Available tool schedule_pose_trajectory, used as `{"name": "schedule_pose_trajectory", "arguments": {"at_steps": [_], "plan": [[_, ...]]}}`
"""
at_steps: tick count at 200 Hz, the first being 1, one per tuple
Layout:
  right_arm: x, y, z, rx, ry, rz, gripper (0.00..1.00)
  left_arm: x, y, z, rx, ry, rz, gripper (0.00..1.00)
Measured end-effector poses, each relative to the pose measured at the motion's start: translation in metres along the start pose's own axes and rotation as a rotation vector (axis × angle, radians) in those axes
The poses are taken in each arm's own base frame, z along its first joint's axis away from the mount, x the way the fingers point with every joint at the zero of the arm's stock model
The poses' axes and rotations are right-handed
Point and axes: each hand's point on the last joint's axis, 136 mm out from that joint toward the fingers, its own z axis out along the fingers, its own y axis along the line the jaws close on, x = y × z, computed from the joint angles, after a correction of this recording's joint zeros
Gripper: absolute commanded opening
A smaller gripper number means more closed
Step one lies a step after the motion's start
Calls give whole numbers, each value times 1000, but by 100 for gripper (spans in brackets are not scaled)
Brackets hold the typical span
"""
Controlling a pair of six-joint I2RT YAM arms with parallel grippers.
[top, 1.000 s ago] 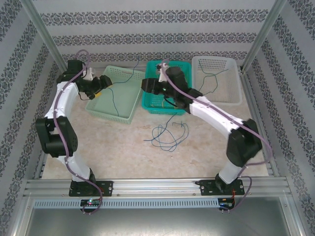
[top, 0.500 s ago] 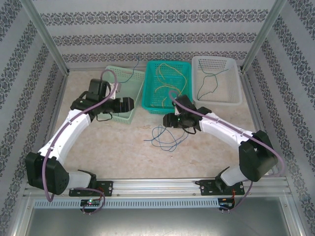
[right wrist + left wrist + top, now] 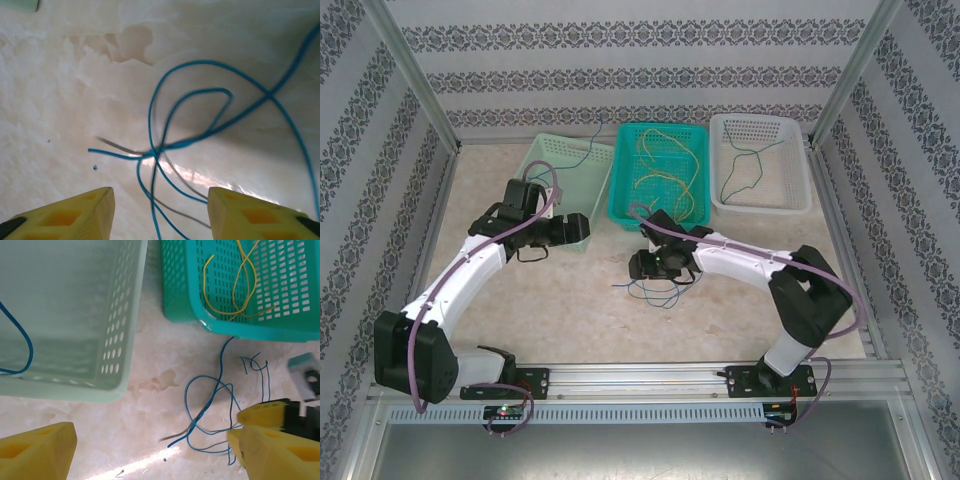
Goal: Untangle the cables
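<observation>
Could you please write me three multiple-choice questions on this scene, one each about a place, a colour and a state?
1. The blue tangle lies: A inside a basket; B on the table in front of the teal basket; C hanging in the air.
2. The cables inside the teal basket are: A yellow; B red; C black.
3. The right claw is: A shut on a cable; B open over the tangle; C shut on a basket rim.

Answers:
1. B, because the loops rest on bare table just before the teal rim.
2. A, because yellow strands lie on the basket floor in the left wrist view.
3. B, because its fingers stand apart, with blue wire between them ungripped.
</observation>
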Motion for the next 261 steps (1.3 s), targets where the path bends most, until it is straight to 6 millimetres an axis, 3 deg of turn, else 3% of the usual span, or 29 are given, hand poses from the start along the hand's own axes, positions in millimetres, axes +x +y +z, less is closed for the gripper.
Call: {"name": "schedule_pose_trajectory", "arguments": {"at_steps": [24, 54, 75, 103, 138, 151, 166, 202, 215, 244, 261], "plan": [[-2, 2, 13, 3, 19, -2, 27, -2, -1, 0, 3, -8, 3, 85], [-3, 3, 12, -2, 12, 6, 0, -2, -1, 0, 3, -9, 4, 85], [-7, 11, 0, -32, -9, -2, 0, -3, -1, 0, 5, -11, 4, 85], [-20, 48, -50, -176, -90, -44, 0, -5, -5, 0, 27, -16, 10, 85], [-53, 130, -159, -474, -245, -187, 0, -5, -22, 1, 86, -20, 44, 85], [-56, 150, -197, -563, -286, -237, 0, -4, -30, 2, 112, -20, 63, 85], [-54, 161, -225, -627, -313, -273, 0, -4, -42, 3, 146, -25, 88, 85], [-52, 164, -246, -688, -319, -291, 0, -13, -57, -4, 201, -74, 123, 80], [-52, 165, -248, -701, -315, -291, 0, -16, -61, -6, 218, -88, 130, 72], [-54, 165, -250, -702, -325, -297, 0, -20, -69, -8, 258, -102, 133, 44], [-58, 160, -248, -666, -350, -295, 0, -19, -71, -7, 272, -102, 128, 41]]}}
